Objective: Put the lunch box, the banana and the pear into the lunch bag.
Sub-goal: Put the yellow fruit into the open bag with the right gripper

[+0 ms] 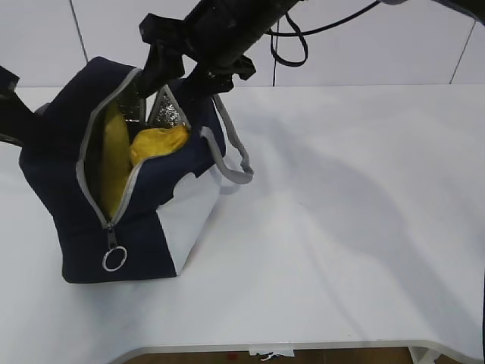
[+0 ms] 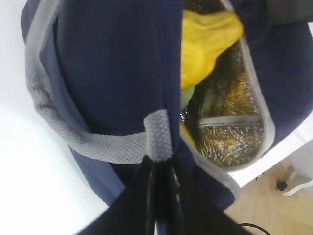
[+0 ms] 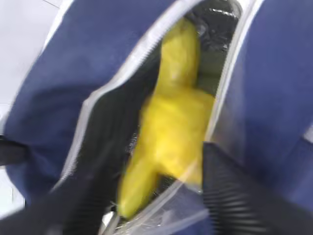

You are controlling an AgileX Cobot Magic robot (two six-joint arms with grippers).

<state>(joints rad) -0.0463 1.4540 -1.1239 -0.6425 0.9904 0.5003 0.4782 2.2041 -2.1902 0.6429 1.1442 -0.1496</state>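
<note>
The navy lunch bag [image 1: 68, 152] stands at the table's left with its zipper open. Inside, the banana [image 1: 114, 155] lies along the left wall and the yellow pear [image 1: 158, 142] sits on top. My right gripper [image 1: 173, 82] hovers open just above the bag's mouth. In the right wrist view its fingers [image 3: 230, 193] stand wide either side of the pear [image 3: 171, 132], with the banana [image 3: 181, 51] behind. My left gripper [image 2: 161, 164] is shut on the grey webbing handle [image 2: 157, 134]. A pale green sliver of the lunch box [image 2: 187, 95] shows under the pear [image 2: 205, 44].
The bag's metal ring pull [image 1: 114, 258] hangs at the front end of the zipper. A second grey handle [image 1: 236, 163] droops on the bag's right side. The white table [image 1: 348, 205] stretches to the right and front.
</note>
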